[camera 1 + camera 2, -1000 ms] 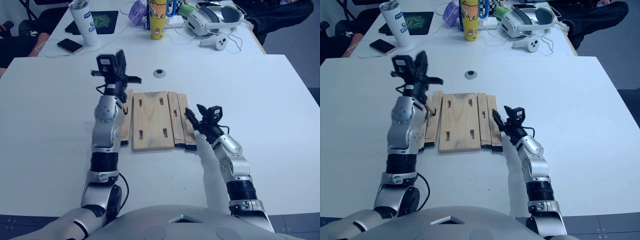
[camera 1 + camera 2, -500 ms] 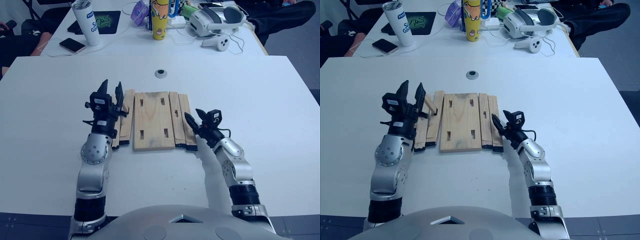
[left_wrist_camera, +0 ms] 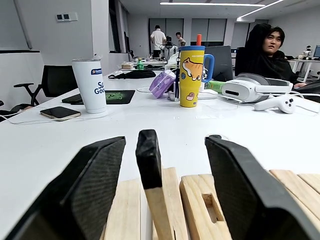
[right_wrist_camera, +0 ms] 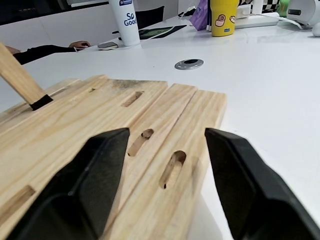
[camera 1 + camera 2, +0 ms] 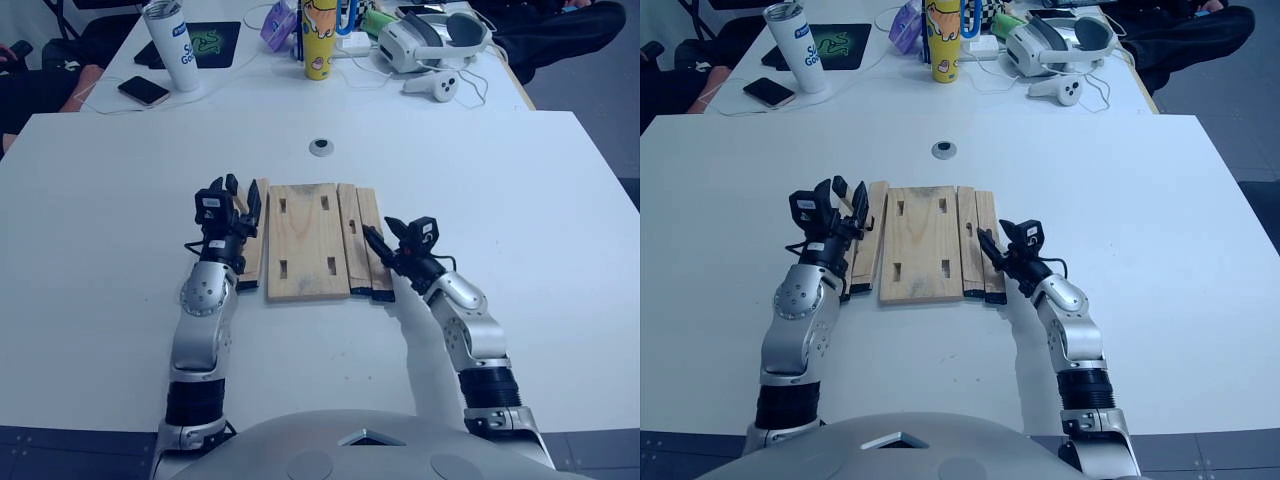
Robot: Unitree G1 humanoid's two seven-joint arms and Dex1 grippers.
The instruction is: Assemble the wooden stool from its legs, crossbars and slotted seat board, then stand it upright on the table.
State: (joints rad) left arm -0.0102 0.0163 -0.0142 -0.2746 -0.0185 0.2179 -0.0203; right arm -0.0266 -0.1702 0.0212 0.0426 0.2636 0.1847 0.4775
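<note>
Having dropped, left tool (image 5: 235, 193) now brackets a tilted crossbar (image 3: 158, 209).

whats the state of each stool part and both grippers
seat board: flat on table, slots empty
left slats: lying flat beside the board
right slats: lying flat beside the board
crossbar: one end tilted up, ungripped
left gripper: open, astride the crossbar
right gripper: open, over right slats

Legs (image 5: 251, 260) partly under left hand (image 5: 236, 195)
</note>
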